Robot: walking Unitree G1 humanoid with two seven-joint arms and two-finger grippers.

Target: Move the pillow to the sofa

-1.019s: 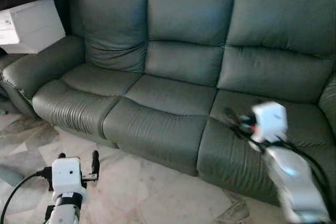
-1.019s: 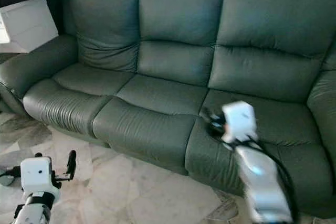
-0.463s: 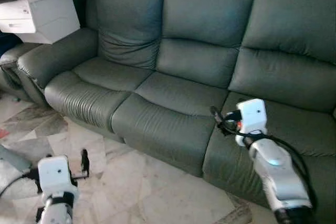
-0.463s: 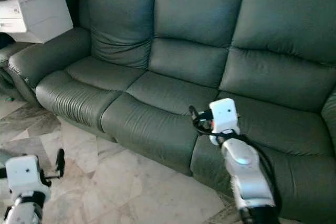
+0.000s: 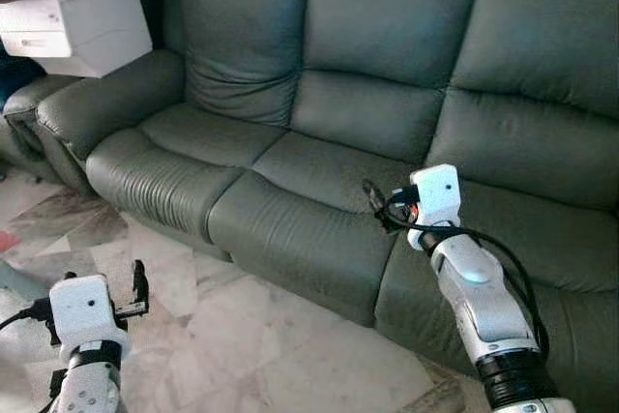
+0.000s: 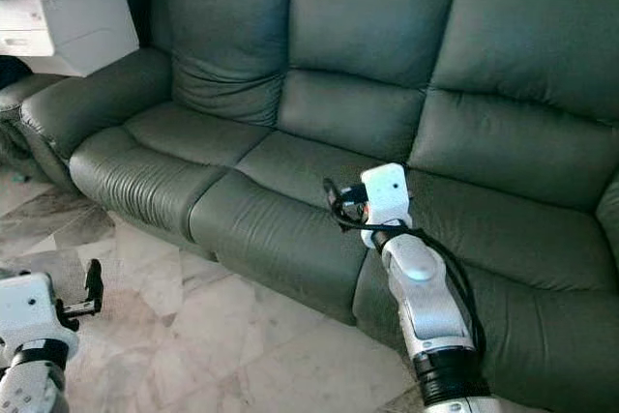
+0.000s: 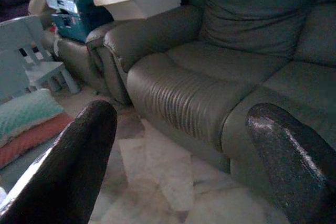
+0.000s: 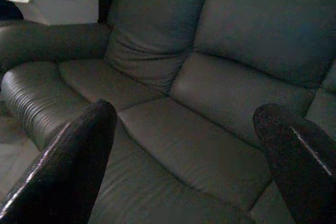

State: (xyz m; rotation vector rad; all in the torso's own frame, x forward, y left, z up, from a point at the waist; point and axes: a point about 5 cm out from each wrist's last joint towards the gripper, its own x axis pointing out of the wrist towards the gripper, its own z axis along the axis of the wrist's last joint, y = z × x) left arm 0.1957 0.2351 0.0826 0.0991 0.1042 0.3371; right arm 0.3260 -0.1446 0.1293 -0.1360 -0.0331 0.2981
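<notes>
Over the sofa [image 5: 319, 157] seat, right gripper [image 5: 375, 206] hangs empty, fingers apart.

A white box [image 5: 82, 26] sits by a dark armchair [image 7: 79, 51], a teal crate [image 7: 73, 17] behind it, and mint and pink cushions [image 7: 29, 124] lie on a pale blue chair [image 7: 23, 56] on the marble floor [image 5: 271, 345]

floor [image 5: 251, 336]: pale marble tiles | on it: green sofa [image 5: 319, 142], pale blue chairs
</notes>
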